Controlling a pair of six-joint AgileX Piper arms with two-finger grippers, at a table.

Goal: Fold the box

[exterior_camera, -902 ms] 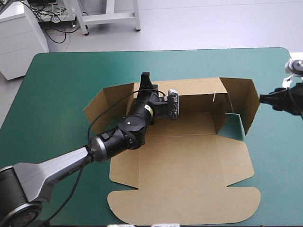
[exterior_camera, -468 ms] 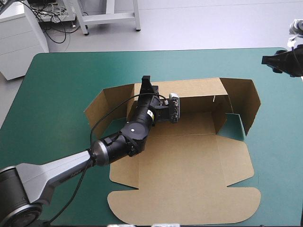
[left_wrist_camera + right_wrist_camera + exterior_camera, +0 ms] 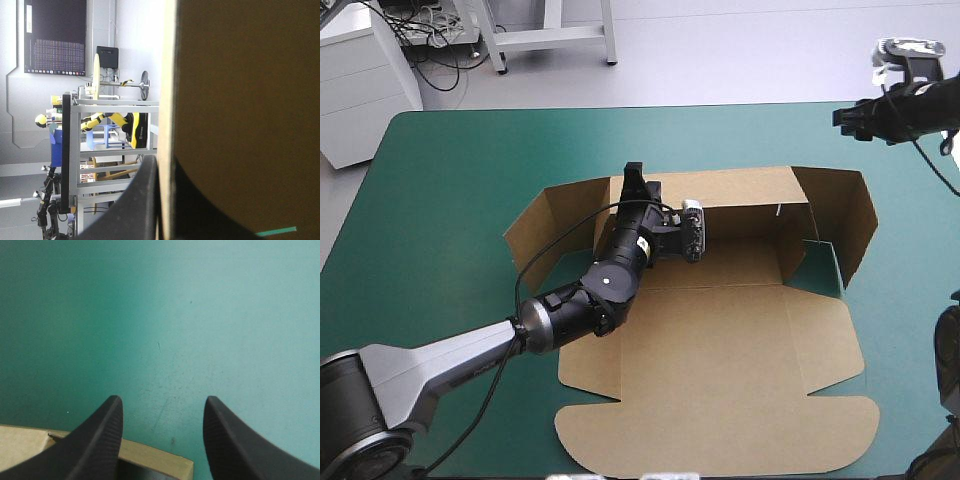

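The brown box (image 3: 720,340) lies mid-table as a cut sheet, its lid flat toward the near edge. Its back wall (image 3: 740,190) and both side walls stand raised. My left gripper (image 3: 635,182) is at the top edge of the back wall near its left end. In the left wrist view this gripper (image 3: 164,167) is shut on the box, with the board's edge (image 3: 167,100) running up between the black fingers. My right gripper (image 3: 842,116) hovers over the far right corner, beyond the right wall (image 3: 845,215). It stands open (image 3: 163,401) above the teal-green cover, with a strip of board (image 3: 150,454) under it.
The lid's rounded front flap (image 3: 720,440) reaches close to the table's near edge. The teal-green cover (image 3: 450,200) stretches wide to the left of the box and beyond the back wall. The table's right edge runs close to the right wall.
My right gripper has drawn away from the box's right wall, moving toward the far right corner. The box has shifted slightly to the right and toward the near edge. The left gripper keeps its hold.
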